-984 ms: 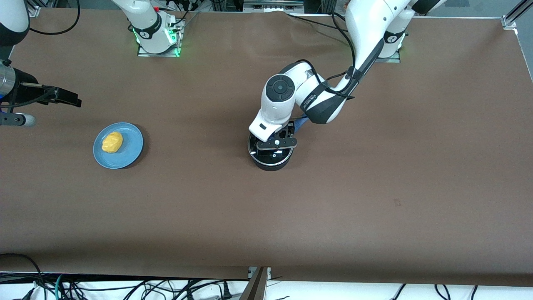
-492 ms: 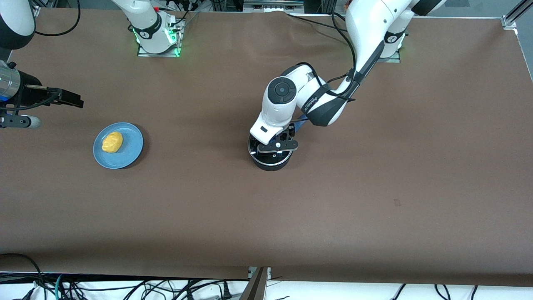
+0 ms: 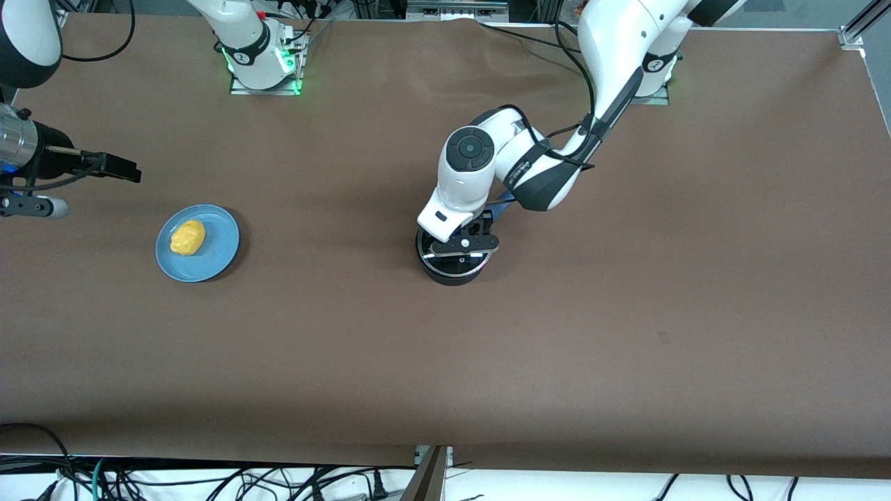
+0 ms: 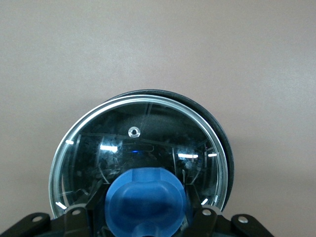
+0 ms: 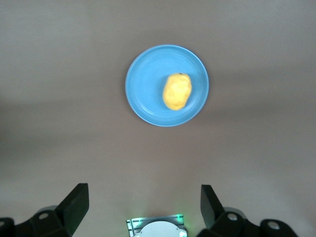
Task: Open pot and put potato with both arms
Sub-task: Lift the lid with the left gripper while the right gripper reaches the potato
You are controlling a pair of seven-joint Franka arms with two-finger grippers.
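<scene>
The black pot (image 3: 445, 273) stands mid-table, its blue handle (image 3: 503, 204) partly under the left arm. My left gripper (image 3: 463, 244) is closing on the blue knob (image 4: 146, 195) of the glass lid (image 4: 140, 148). The lid sits slightly off-centre over the pot's rim (image 4: 219, 133) and still rests on the pot. The yellow potato (image 3: 187, 237) lies on a light-blue plate (image 3: 219, 252) toward the right arm's end. My right gripper (image 3: 28, 206) hovers high beside the plate, open and empty. In the right wrist view its gripper (image 5: 144, 200) shows the potato (image 5: 177, 91) on the plate (image 5: 145, 84).
Both arm bases (image 3: 261, 66) stand along the table's edge farthest from the front camera. Brown table surface (image 3: 445, 362) stretches between the pot and the plate and toward the front camera. Cables hang off the nearest edge.
The left gripper has started closing on the knob of the lid, which still rests on the pot. The right gripper has drifted slightly; the potato and plate have not moved.
</scene>
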